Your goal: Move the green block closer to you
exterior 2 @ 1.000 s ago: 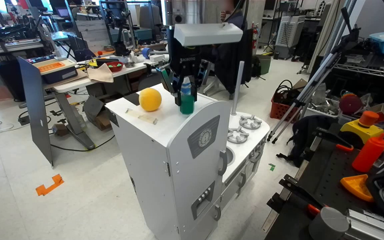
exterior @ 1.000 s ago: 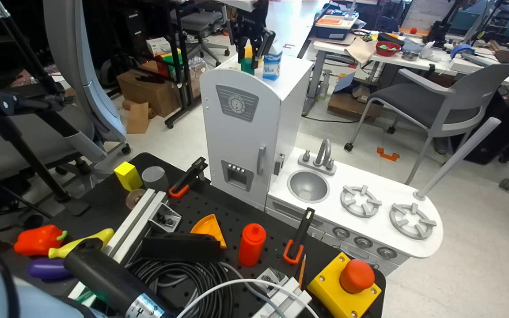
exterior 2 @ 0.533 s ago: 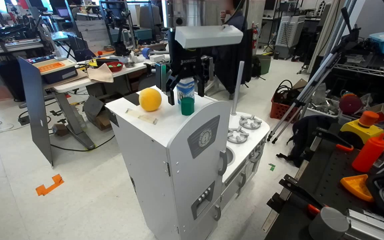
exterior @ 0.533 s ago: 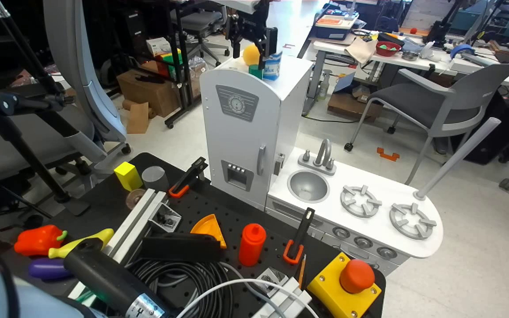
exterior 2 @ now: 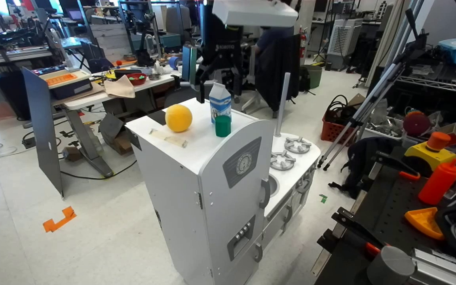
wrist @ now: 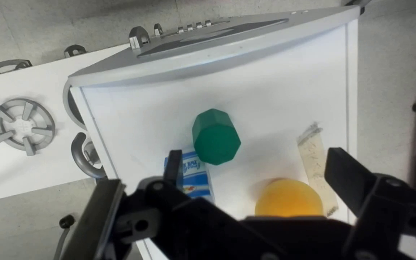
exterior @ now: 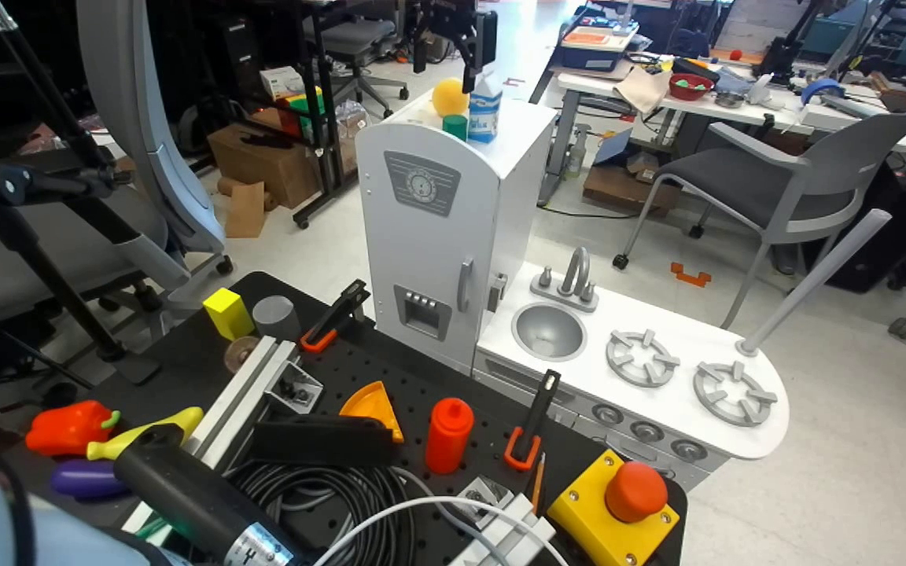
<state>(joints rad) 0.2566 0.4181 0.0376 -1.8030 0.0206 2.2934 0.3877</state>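
The green block (exterior 2: pixel 223 126), a dark green eight-sided prism, stands upright on the white top of the toy fridge (exterior 2: pixel 196 158), near its raised curved front panel. In the wrist view the block (wrist: pixel 217 144) shows beyond the fingertips, free of them. My gripper (wrist: pixel 255 153) is open with its fingers wide apart and nothing held between them. In an exterior view the gripper (exterior 2: pixel 219 96) hangs above the fridge top, higher than the block. Another exterior picture also has the gripper (exterior: pixel 444 77) raised over the block (exterior: pixel 455 126).
A blue-and-white milk carton (exterior 2: pixel 220 103) stands right behind the block. An orange-yellow ball (exterior 2: pixel 178 118) and a strip of tape (exterior 2: pixel 168 138) are also on the fridge top. The lower toy stove counter (exterior: pixel 594 330) adjoins the fridge.
A second ago the fingers were around the green block. They have opened and let go, and the gripper has risen clear. The block stays standing on the fridge top.
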